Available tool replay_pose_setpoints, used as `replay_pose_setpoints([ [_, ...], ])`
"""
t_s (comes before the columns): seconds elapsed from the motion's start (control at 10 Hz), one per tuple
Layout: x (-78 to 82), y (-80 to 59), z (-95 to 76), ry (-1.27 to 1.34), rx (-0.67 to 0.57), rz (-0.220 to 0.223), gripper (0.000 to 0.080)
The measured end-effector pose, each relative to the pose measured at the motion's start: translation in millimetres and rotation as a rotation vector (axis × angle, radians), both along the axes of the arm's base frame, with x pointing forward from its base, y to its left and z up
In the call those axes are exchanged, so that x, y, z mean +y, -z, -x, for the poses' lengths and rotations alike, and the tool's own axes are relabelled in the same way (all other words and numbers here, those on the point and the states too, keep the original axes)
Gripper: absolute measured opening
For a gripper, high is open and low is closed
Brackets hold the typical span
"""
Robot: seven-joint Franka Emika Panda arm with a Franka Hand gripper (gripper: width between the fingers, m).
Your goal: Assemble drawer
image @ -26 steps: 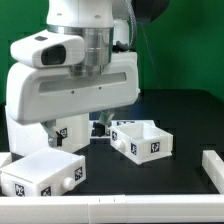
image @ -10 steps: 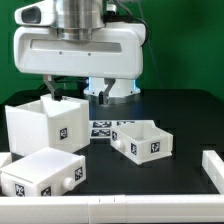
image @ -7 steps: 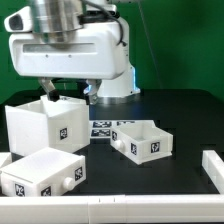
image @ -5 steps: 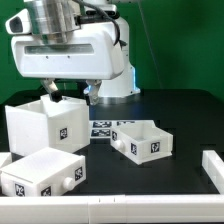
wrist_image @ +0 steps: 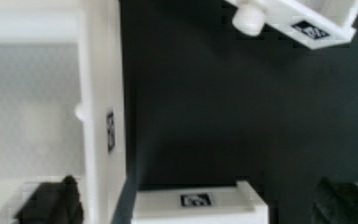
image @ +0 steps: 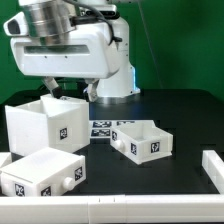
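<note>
Item 1: large white cube-shaped plastic housing [image: 45,128], smooth, open-topped, on the exterior view's left of a matte black table [image: 185,115].
Items 2–3: two smaller white tagged plastic trays, one in front of the housing [image: 40,175], one centre [image: 140,140].
Gripper [image: 70,94]: jaws wide apart, empty, just above the housing's rim.
</note>
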State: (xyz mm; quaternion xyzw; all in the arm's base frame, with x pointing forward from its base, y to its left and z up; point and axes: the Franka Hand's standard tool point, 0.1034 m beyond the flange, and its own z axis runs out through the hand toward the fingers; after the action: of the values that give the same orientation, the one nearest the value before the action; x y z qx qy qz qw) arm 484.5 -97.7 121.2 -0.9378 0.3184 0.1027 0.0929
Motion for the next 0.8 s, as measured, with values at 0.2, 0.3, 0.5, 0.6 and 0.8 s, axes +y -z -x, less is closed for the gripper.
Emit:
replay_pose_setpoints([
  [0.2,-0.8,-0.2,1.0,0.003,0.008,-0.003,0.0649],
  [0.3,-0.6,0.2,1.2,0.002,0.009,-0.003,0.0649],
  [0.5,1.7,4.1,6.9,-0.002,0.025,-0.034,0.0649],
  [0.6,2.6,13.4,17.2,0.014,0.065,-0.083,0.0649],
  [0.8,0.4,25.7,18.0,0.026,0.073,-0.072,0.0649],
])
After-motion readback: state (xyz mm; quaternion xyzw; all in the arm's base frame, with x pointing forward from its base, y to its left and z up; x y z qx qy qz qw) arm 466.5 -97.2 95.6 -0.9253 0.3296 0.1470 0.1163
